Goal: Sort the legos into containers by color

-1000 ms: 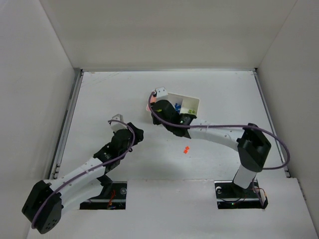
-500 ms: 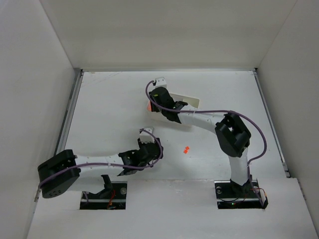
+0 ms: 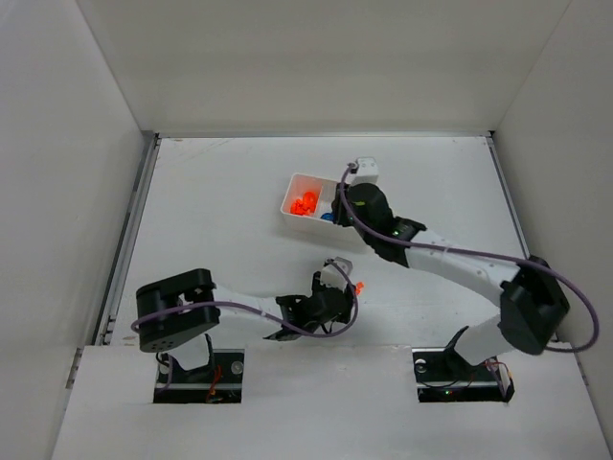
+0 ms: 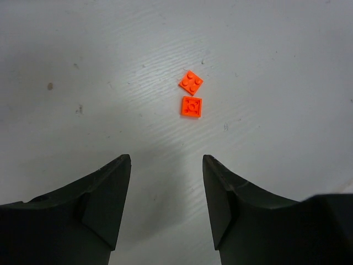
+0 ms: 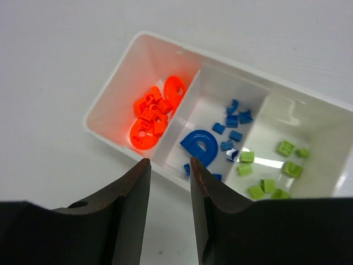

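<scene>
Two small orange-red legos (image 4: pixel 191 95) lie side by side on the table; in the top view they (image 3: pixel 360 287) sit just right of my left gripper (image 3: pixel 340 287). My left gripper (image 4: pixel 165 165) is open and empty, a little short of them. The white tray (image 5: pixel 110 99) holds orange-red legos (image 5: pixel 154 113) in its left compartment, blue ones (image 5: pixel 220 138) in the middle and yellow-green ones (image 5: pixel 270 165) in the right. My right gripper (image 5: pixel 168 165) is open and empty above the tray's near wall. In the top view the tray (image 3: pixel 292 196) is partly hidden by my right gripper (image 3: pixel 335 213).
White walls enclose the table on three sides. A metal rail (image 3: pixel 129 230) runs along the left edge. The arm bases sit at the near edge.
My left arm has swung right and low toward the two orange-red legos. My right arm has pulled back to the right, uncovering the tray's left compartment.
</scene>
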`<action>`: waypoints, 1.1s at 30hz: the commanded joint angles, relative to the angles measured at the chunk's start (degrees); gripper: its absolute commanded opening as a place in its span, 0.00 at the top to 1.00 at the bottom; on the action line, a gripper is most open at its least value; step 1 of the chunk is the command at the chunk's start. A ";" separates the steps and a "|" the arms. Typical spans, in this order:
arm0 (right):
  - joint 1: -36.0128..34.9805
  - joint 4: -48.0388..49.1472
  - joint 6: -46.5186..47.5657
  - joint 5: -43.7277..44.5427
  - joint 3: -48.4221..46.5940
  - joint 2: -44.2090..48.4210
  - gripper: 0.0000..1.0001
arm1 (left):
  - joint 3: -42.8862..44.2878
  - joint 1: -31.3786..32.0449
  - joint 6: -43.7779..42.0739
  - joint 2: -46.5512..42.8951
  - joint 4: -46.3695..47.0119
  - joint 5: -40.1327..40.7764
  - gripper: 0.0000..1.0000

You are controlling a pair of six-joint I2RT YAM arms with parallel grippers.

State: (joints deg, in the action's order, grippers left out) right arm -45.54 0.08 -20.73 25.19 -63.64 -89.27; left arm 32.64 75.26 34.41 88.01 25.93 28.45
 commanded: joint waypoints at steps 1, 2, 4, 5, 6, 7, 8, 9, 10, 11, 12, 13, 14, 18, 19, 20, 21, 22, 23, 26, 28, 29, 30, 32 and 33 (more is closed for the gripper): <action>1.72 3.70 -3.69 1.62 8.68 8.83 0.60 | 4.00 -0.43 -4.26 3.83 4.56 -4.01 0.48; 2.16 3.70 -4.40 1.62 11.14 10.94 0.60 | 4.53 -0.43 -4.70 4.88 4.74 -4.19 0.48; 2.87 3.70 -5.72 1.62 15.63 14.72 0.60 | 6.37 -0.69 -5.84 7.25 4.74 -4.71 0.50; 3.22 3.70 -6.42 1.62 17.65 16.57 0.60 | 6.99 -0.78 -6.28 7.79 4.57 -4.89 0.51; 3.66 3.79 -7.21 1.44 19.41 18.16 0.60 | 7.60 -0.87 -6.98 8.32 4.30 -4.98 0.52; 4.01 4.05 -7.65 1.27 21.25 19.74 0.60 | 8.05 -0.95 -7.69 8.84 4.13 -4.81 0.53; 4.19 4.05 -7.92 1.26 22.40 20.88 0.60 | 8.22 -1.13 -7.96 9.20 4.13 -4.63 0.54; 4.19 4.05 -8.01 1.35 23.46 21.85 0.60 | 8.57 -1.74 -8.13 9.81 4.04 -5.06 0.56; 4.36 4.05 -8.10 1.53 24.34 22.73 0.60 | 8.93 -2.09 -8.22 10.16 3.69 -5.07 0.57; 4.62 3.97 -8.53 1.44 25.13 23.52 0.60 | 9.28 -2.27 -8.22 10.43 3.16 -5.33 0.58; 5.06 3.97 -8.88 1.27 25.75 24.05 0.60 | 9.63 -2.45 -8.40 10.69 2.81 -5.51 0.60; 5.33 4.05 -9.06 1.18 26.28 24.58 0.60 | 10.07 -2.62 -8.83 11.22 2.55 -5.51 0.61; 5.59 4.05 -9.06 1.09 26.72 25.02 0.60 | 10.33 -2.80 -9.19 11.74 2.20 -5.16 0.62; 5.95 4.23 -9.76 1.00 28.21 26.52 0.60 | 11.30 -3.24 -9.28 13.24 1.49 -4.54 0.64; 5.95 4.23 -9.85 1.00 28.56 26.61 0.60 | 11.74 -3.24 -9.36 13.68 1.58 -4.63 0.65; 6.03 4.23 -9.85 1.00 28.74 26.61 0.60 | 12.26 -3.24 -9.45 14.12 1.14 -4.80 0.67; 6.03 4.32 -9.94 1.00 29.00 26.70 0.60 | 12.62 -3.07 -9.63 14.38 1.05 -4.89 0.68; 6.12 4.41 -10.12 0.91 29.18 26.70 0.60 | 12.79 -2.80 -9.98 14.65 0.96 -4.89 0.69; 6.21 4.41 -10.21 0.83 29.27 26.78 0.60 | 12.97 -2.54 -10.33 14.91 0.96 -4.81 0.70; 6.47 4.41 -10.64 0.21 29.62 27.92 0.60 | 13.32 -2.10 -10.60 15.35 -0.35 -4.45 0.73; 6.74 4.32 -11.00 0.12 29.89 28.89 0.60 | 13.15 -1.84 -10.60 15.35 -0.79 -3.75 0.74; 6.91 4.14 -11.08 0.12 30.06 29.42 0.60 | 12.97 -1.57 -10.68 15.27 -0.97 -2.71 0.74; 7.26 4.06 -11.26 0.12 30.32 29.94 0.59 | 12.97 -1.31 -11.03 15.26 -1.23 -1.91 0.74; 7.79 3.97 -12.22 0.12 31.11 30.82 0.57 | 13.41 -0.78 -12.08 15.61 -2.55 0.02 0.74; 8.05 3.79 -12.66 0.04 31.46 31.26 0.57 | 13.85 -0.43 -12.61 16.05 -3.25 1.25 0.75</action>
State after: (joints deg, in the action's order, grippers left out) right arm -38.39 1.89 -31.55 25.39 -33.23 -59.90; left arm 45.10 73.82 23.81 102.72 27.31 26.65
